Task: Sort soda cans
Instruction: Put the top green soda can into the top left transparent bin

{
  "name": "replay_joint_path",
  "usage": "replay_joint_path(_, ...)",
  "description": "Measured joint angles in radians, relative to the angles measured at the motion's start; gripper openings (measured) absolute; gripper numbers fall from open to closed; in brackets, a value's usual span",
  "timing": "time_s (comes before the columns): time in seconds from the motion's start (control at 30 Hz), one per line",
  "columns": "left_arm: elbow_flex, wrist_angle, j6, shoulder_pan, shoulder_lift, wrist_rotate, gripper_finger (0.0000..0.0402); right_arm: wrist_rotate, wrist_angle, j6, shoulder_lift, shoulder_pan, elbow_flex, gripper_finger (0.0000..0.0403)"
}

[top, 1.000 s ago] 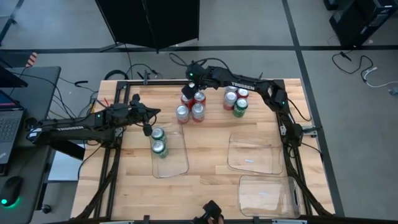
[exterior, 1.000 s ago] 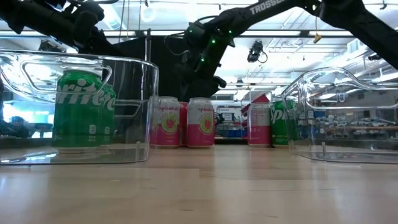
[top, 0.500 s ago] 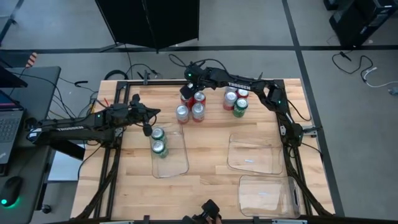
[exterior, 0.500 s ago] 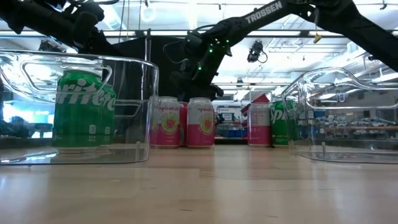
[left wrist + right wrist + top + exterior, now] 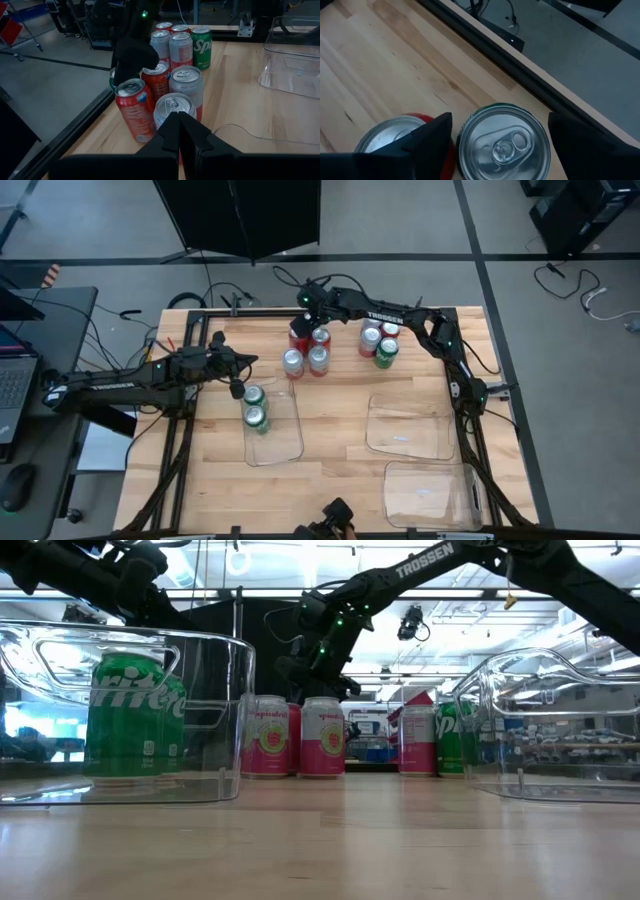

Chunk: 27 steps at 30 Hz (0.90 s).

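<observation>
High view: right gripper (image 5: 303, 321) over far cluster of soda cans (image 5: 308, 352); left gripper (image 5: 236, 387) waits beside tray (image 5: 283, 442) holding two green cans (image 5: 255, 408).

Low view: pink cans (image 5: 294, 736) stand packed together.

Left wrist view: left fingers (image 5: 176, 131) pressed together, empty.

Right wrist view: right fingers (image 5: 431, 133) spread, straddling a green-rimmed can (image 5: 503, 142); red neighbour (image 5: 390, 136) touches one finger; risk: descending finger clips it, toppling the cluster.
</observation>
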Motion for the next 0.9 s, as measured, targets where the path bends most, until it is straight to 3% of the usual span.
replay_joint_path(0.27,0.000,-0.002,-0.004,0.000,0.000,0.000,0.0003,0.000,-0.011,-0.007,0.000,-0.001,0.003,0.0352)
replay_joint_path(0.9,0.000,-0.002,-0.004,0.000,0.000,0.001,0.0003,0.002,-0.038,0.068,0.000,-0.024,0.011,0.0355)
